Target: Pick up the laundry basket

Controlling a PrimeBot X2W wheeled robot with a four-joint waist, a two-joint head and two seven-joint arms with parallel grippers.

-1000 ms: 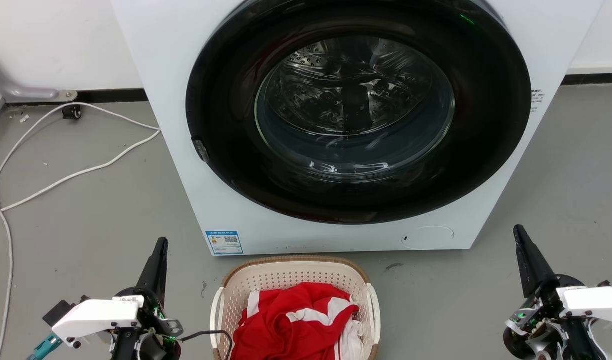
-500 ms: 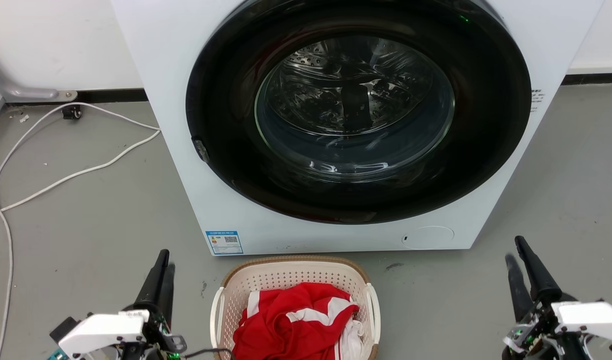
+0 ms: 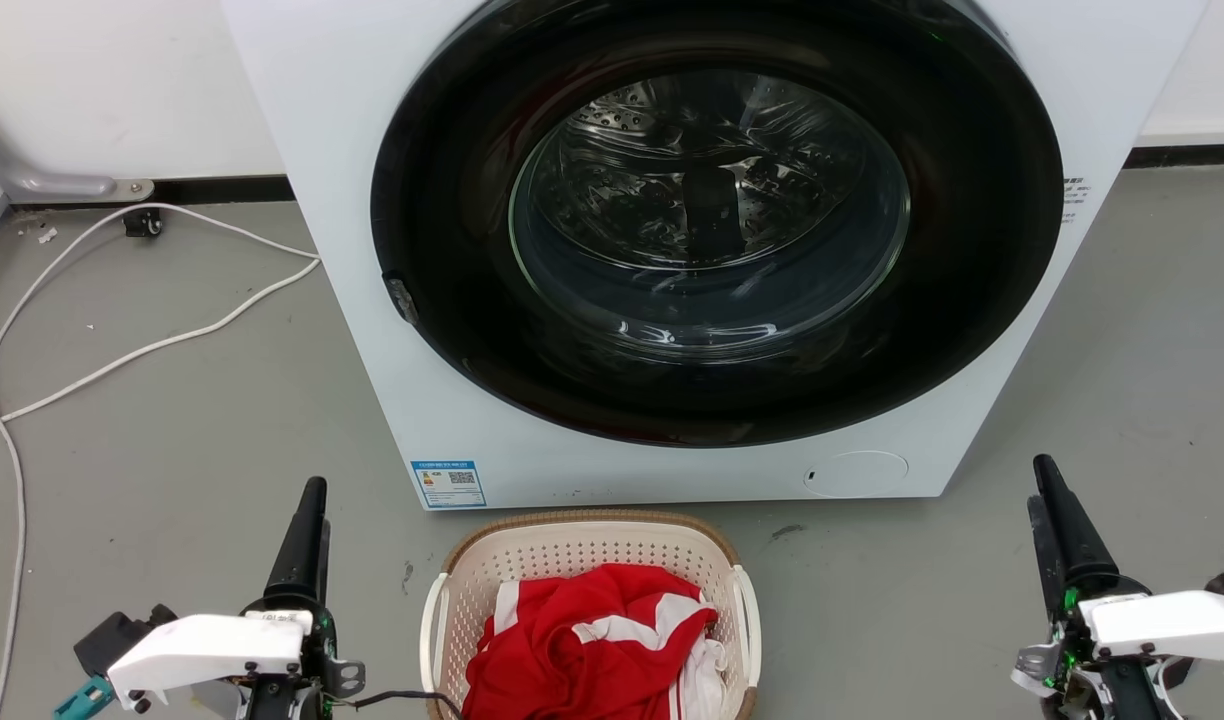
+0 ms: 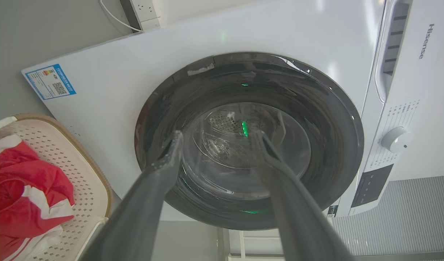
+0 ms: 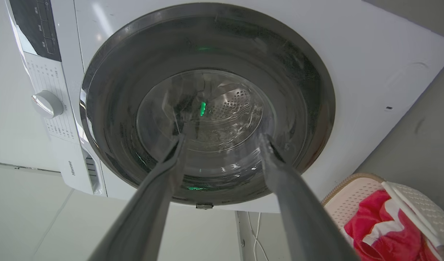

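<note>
The laundry basket [image 3: 572, 552] stands on the grey floor right in front of the washer, cream with perforated walls, a tan rim and white side handles, holding red and white clothes [image 3: 592, 640]. My left gripper [image 3: 310, 500] hovers to its left, well apart from it, fingers pointing at the washer. My right gripper [image 3: 1042, 485] hovers further off on the right. The left wrist view has the left gripper [image 4: 218, 136] open and empty, with the basket [image 4: 80, 170] at lower left. The right gripper [image 5: 222, 139] is open and empty in its own wrist view, the basket [image 5: 356, 192] at lower right.
A white front-loading washer [image 3: 372, 380] with a shut dark round door [image 3: 712, 230] rises just behind the basket. White cables [image 3: 122, 355] trail across the floor at the left, near the wall. Bare grey floor lies on both sides of the basket.
Both grippers dipped toward the bottom edge half a second ago and have risen back to about where they were. The basket and clothes have not moved.
</note>
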